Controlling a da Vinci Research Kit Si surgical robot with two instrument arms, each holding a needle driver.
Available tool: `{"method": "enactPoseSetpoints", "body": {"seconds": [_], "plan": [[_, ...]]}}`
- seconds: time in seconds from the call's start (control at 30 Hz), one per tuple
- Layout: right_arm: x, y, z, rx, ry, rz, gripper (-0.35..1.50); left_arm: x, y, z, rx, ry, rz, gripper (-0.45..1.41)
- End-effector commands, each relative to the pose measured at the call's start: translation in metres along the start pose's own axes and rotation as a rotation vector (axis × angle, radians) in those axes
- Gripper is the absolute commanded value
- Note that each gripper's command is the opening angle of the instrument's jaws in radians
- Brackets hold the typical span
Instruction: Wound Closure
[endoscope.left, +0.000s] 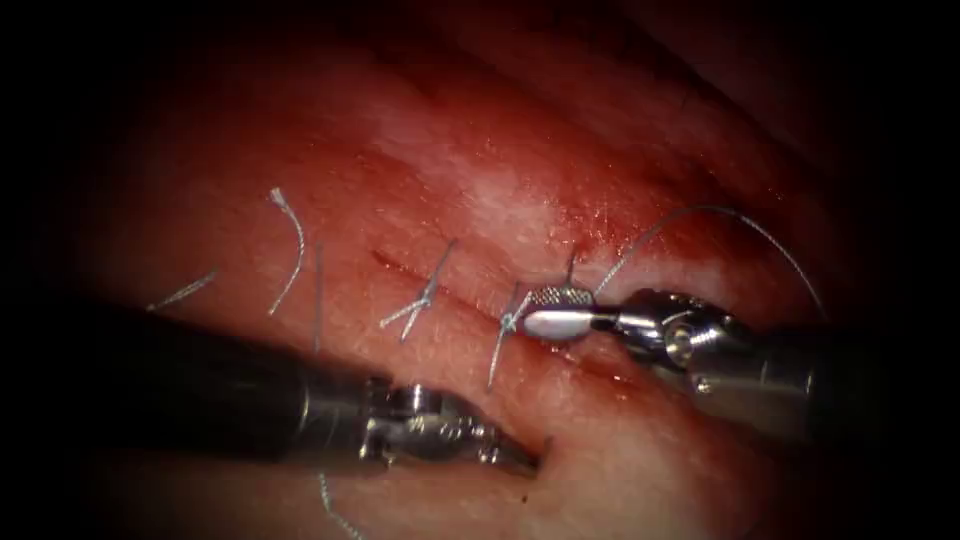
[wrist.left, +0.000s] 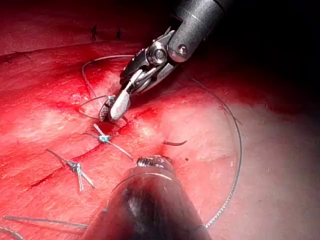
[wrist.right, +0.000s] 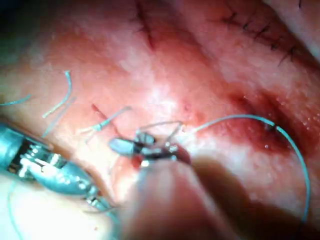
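Endoscope view: two knots (endoscope.left: 425, 297) already tied along the cut (endoscope.left: 400, 270), right tool (endoscope.left: 545, 310) at 3 o'clock with jaws apart on the cut, thread (endoscope.left: 720, 215) arcing to 2 o'clock, left tool (endoscope.left: 520, 462) at 6 o'clock closed on nothing visible, needle not made out; right stretch unclosed, open tissue (endoscope.left: 480, 170) at 12.
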Motion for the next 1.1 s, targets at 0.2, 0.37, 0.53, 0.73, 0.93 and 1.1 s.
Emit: {"method": "enactPoseSetpoints", "body": {"seconds": [0.2, 0.37, 0.53, 0.73, 0.93, 1.1], "plan": [[-0.0006, 0.0003, -0.0005, -0.070, -0.014, 0.019, -0.35, -0.0002, 0.0001, 0.0008, -0.002, -0.001, -0.001, -0.01], [-0.0026, -0.0002, -0.0006, -0.023, -0.075, 0.092, -0.35, -0.0001, 0.0000, 0.0008, -0.002, -0.001, 0.000, -0.01], [-0.0035, -0.0015, -0.0006, 0.012, -0.092, 0.107, -0.35, -0.0001, 0.0000, 0.0008, -0.002, 0.000, -0.001, -0.01], [-0.0014, 0.0003, -0.0014, 0.044, 0.010, 0.046, 0.73, 0.0000, 0.0002, -0.0008, 0.005, 0.005, 0.006, -0.01], [0.0006, 0.0022, -0.0040, 0.037, 0.093, -0.207, 1.11, -0.0003, 0.0001, -0.0038, 0.009, 0.102, 0.056, 0.09], [0.0010, 0.0029, -0.0061, 0.047, 0.116, -0.249, 1.13, -0.0009, -0.0001, -0.0048, 0.007, 0.164, 0.107, 0.09]]}}
